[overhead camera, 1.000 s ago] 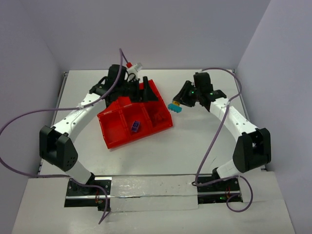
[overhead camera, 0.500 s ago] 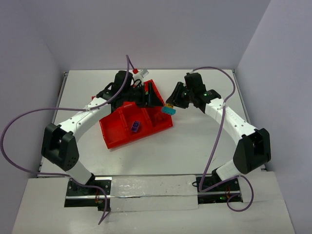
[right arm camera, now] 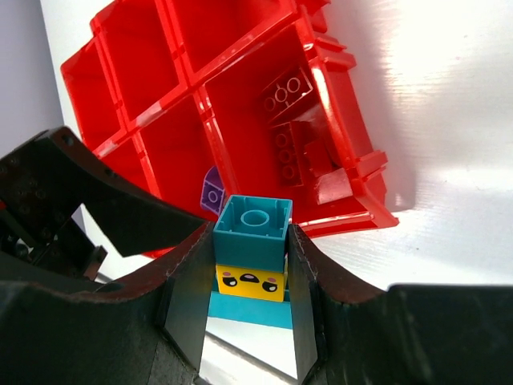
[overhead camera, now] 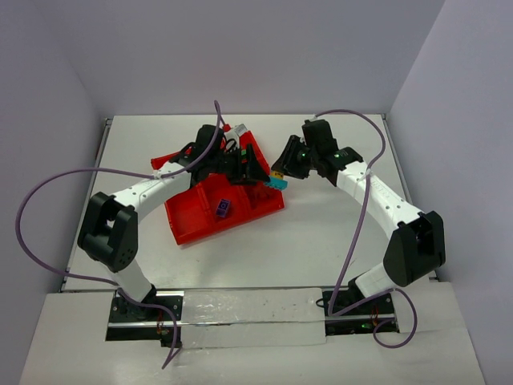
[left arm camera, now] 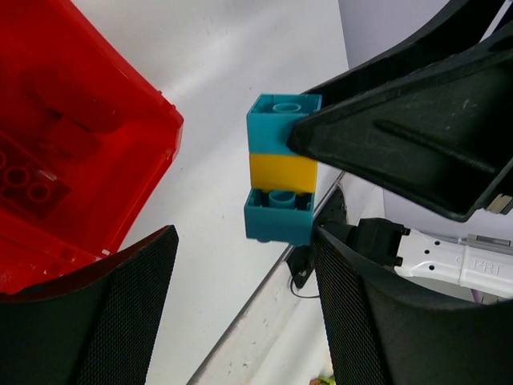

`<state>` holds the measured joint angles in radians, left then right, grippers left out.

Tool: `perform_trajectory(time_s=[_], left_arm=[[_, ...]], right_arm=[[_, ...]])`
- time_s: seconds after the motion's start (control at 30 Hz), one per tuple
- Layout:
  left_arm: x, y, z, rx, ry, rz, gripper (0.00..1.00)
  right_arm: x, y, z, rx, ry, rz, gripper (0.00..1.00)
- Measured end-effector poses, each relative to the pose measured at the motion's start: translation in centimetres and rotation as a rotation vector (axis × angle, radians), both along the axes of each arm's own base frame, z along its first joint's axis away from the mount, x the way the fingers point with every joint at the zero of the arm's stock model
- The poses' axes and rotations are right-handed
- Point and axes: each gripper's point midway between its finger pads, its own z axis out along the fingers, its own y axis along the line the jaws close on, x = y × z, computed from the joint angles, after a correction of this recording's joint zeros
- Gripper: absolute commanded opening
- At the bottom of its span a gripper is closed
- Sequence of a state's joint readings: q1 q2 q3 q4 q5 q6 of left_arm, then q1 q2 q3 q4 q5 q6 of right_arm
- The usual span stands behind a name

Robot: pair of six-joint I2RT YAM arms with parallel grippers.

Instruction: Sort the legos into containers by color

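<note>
My right gripper (overhead camera: pixel 278 176) is shut on a small stack of legos (overhead camera: pixel 276 180): a teal brick, a yellow face brick and a teal brick (right arm camera: pixel 255 228). It holds the stack just off the right edge of the red tray (overhead camera: pixel 192 216). My left gripper (overhead camera: pixel 258 172) is open, and the stack (left arm camera: pixel 280 180) sits at its fingertips, close to its right finger (left arm camera: pixel 361 305). A purple brick (overhead camera: pixel 223 208) lies in a front compartment. Dark red bricks (right arm camera: pixel 292 132) lie in the right compartment.
The tray (right arm camera: pixel 128 72) sits askew in the middle of the white table (overhead camera: pixel 321 241), with its other compartments showing bare red floors. Purple cables loop off both arms. Grey walls close in the back and sides.
My right gripper has carried the stack left, towards the tray's right edge. My left gripper has come down over the tray to meet it. The tray has stayed put.
</note>
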<state>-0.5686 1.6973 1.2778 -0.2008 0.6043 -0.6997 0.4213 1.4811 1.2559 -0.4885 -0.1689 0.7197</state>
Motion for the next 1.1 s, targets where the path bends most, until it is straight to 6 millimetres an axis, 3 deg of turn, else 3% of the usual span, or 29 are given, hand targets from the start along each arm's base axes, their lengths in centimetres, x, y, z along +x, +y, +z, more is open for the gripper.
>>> perform_trajectory(time_s=[0.4, 0.5, 0.6, 0.63, 0.67, 0.7, 0.73, 1.1], left_arm=[[0.1, -0.7, 0.8, -0.051, -0.005, -0.015, 0.68], [0.0, -0.8, 0.8, -0.056, -0.002, -0.021, 0.56], [0.0, -0.9, 0.8, -0.065, 0.007, -0.026, 0.36], [0.0, -1.0, 0.8, -0.071, 0.01, -0.03, 0.23], [0.0, -1.1, 0.9, -0.075, 0.01, -0.03, 0.2], [0.0, -1.1, 0.8, -0.077, 0.011, -0.03, 0.05], [-0.1, -1.1, 0.8, -0.079, 0.014, -0.031, 0.0], [-0.2, -1.3, 0.7, -0.097, 0.029, -0.034, 0.0]], right_arm=[[-0.5, 0.7, 0.1, 0.006, 0.003, 0.024, 0.0], [-0.5, 0.8, 0.1, 0.007, 0.003, 0.025, 0.0], [-0.5, 0.8, 0.1, 0.007, 0.003, 0.026, 0.0], [-0.5, 0.8, 0.0, 0.006, 0.003, 0.025, 0.0], [-0.5, 0.8, 0.0, 0.005, 0.004, 0.025, 0.0], [-0.5, 0.7, 0.0, 0.005, 0.004, 0.025, 0.0], [-0.5, 0.7, 0.0, 0.004, 0.004, 0.025, 0.0], [-0.4, 0.6, 0.0, -0.008, 0.011, 0.024, 0.0]])
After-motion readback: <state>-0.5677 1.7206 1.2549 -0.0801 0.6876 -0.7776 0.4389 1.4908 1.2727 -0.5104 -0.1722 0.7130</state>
